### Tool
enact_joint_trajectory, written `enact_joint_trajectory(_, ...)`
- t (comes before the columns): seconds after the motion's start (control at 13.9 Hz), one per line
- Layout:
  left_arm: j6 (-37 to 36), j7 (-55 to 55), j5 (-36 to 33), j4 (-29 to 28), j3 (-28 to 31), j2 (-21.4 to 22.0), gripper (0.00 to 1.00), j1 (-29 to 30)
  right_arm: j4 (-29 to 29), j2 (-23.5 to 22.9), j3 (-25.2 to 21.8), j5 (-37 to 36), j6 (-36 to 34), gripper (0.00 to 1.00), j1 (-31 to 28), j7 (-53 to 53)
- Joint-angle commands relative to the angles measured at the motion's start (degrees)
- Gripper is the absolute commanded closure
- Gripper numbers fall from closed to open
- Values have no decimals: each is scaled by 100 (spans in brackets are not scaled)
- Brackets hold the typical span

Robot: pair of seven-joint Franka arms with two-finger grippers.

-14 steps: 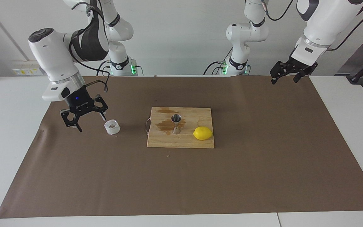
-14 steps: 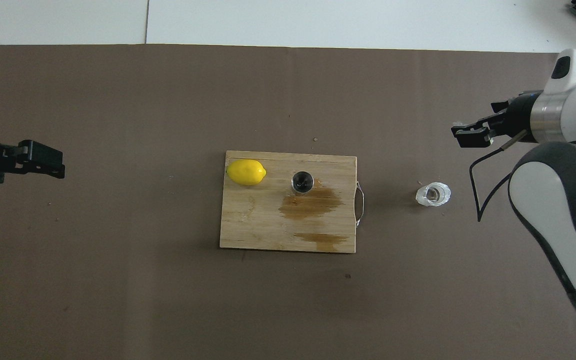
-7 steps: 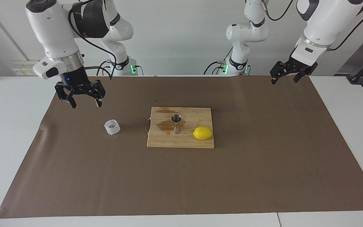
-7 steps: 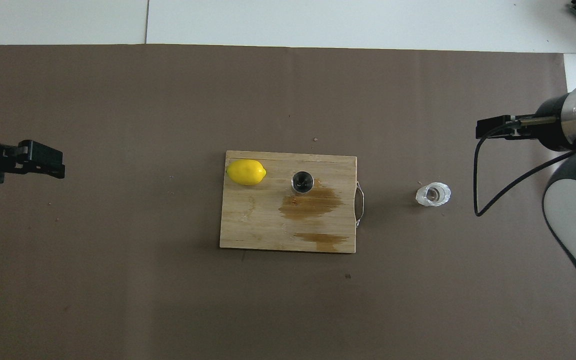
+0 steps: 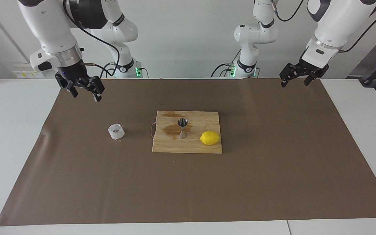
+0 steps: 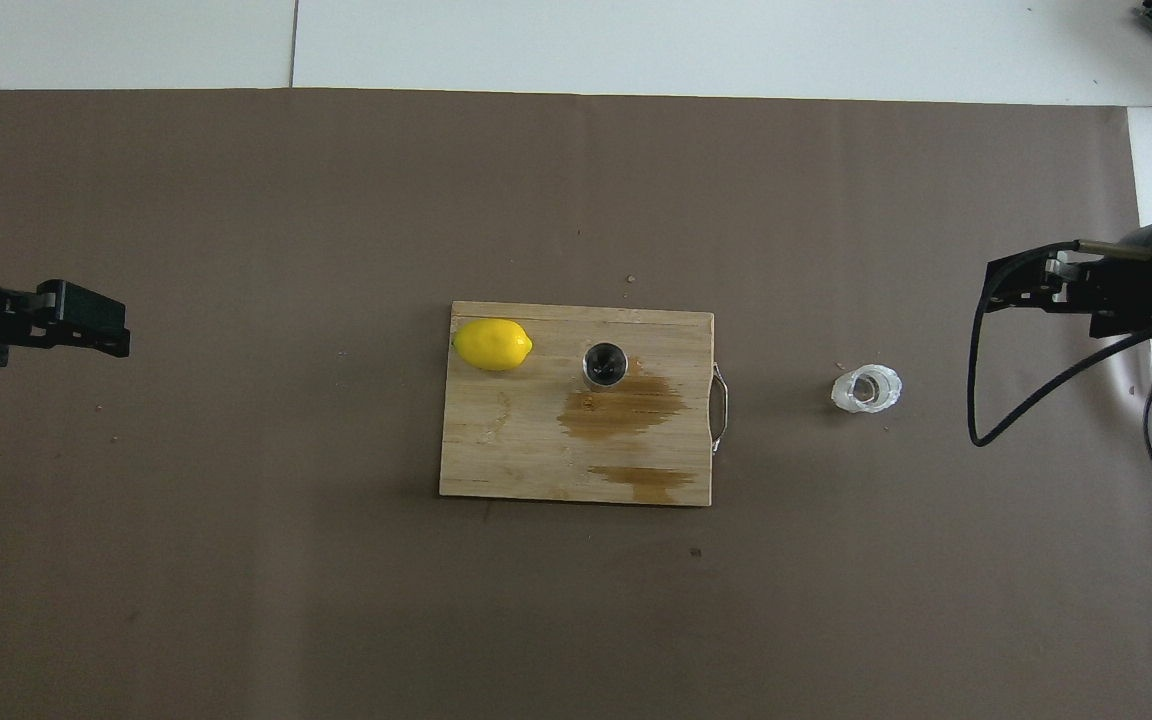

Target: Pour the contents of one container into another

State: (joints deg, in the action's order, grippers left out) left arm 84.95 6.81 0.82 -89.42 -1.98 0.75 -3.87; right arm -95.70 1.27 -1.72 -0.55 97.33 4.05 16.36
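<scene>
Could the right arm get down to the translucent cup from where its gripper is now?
Probably yes. The right gripper hangs open and raised over the brown paper, and the translucent cup stands alone on the paper with nothing beside it; the cutting board lies well apart.

A robotics lab is showing here: two white jointed robot arms are standing at a plain white table against a bare white wall, with black cables trailing from them and green indicator lights glowing at their bases. A sheet of brown paper is covering the tabletop, and a few kitchen props are sitting on it as test pieces.
</scene>
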Motion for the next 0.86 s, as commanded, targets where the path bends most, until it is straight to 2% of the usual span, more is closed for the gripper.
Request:
enact_joint_trajectory(0.0,66,22,-73,-84,31,84,0,-26,-168,145,40,-33,-74,0,-44,-80)
enact_joint_trajectory(0.79,66,13,-73,-84,31,84,0,-26,-318,216,40,-15,-74,0,52,-432)
